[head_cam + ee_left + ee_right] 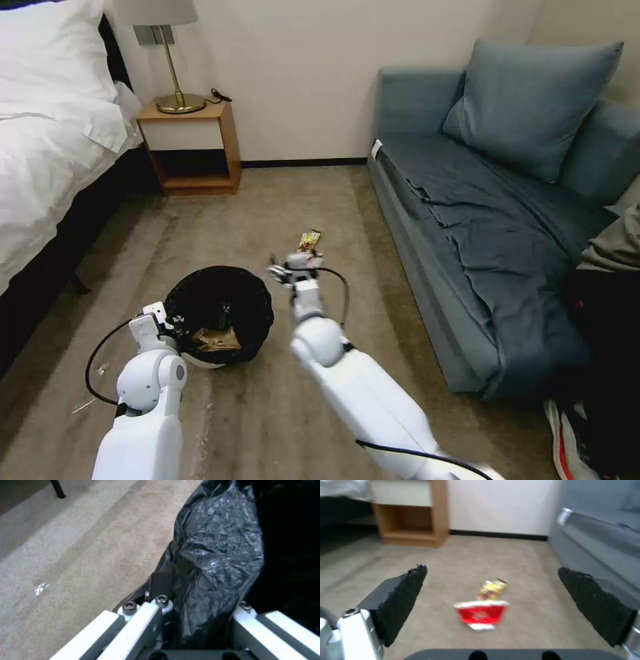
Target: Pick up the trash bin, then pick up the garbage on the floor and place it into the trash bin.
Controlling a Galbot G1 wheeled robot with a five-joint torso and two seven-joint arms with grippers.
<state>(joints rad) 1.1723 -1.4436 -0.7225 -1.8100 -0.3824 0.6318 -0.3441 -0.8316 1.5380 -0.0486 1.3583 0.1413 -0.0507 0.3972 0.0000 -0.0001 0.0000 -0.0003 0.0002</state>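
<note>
The trash bin [220, 313], lined with a crinkly black bag [216, 555], is held by its near-left rim, where my left gripper [159, 319] [200, 597] is shut on it. Inside lie a crumpled brown paper bag [215, 341] and something dark green. My right gripper [293, 268] [493, 605] hangs open, low over the carpet to the right of the bin. Between and just beyond its black pads [403, 600] lies the garbage. That is a red-and-white wrapper [481, 613] and, farther on, a gold-yellow snack wrapper [492, 588] [309, 240].
A bed [47, 153] runs along the left, with a wooden nightstand [190, 143] and lamp by the wall. A grey-blue sofa [480, 220] lines the right. A person's shoe [567, 440] shows at the lower right. A clear plastic scrap [41, 588] lies on the carpet.
</note>
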